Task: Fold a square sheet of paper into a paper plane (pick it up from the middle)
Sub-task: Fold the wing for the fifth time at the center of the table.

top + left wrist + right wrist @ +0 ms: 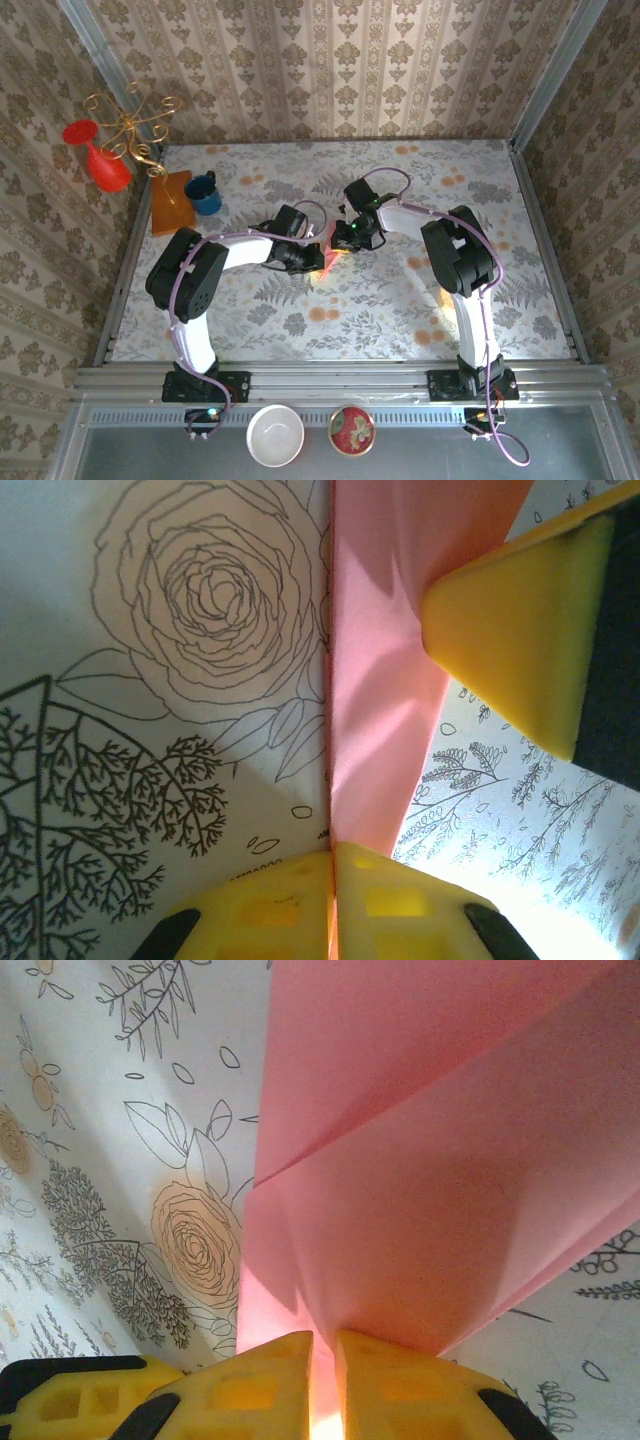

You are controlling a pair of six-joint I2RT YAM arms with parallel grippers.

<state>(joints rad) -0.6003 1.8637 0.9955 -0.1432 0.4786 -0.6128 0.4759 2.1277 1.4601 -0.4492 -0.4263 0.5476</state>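
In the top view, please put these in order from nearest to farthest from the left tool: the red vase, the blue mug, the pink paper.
1. The pink paper, gripped in the left tool at the centre of the table.
2. The blue mug, at the back left.
3. The red vase, beyond the left edge.

The left pincer (pixel 316 259) and right pincer (pixel 343 247) meet over the salmon-pink paper (pixel 333 264) (mostly hidden beneath them).

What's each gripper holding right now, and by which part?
Only the left gripper is shut on the folded salmon-pink paper: it pinches a creased edge, and the right gripper is part open around the stacked layers at their edge.
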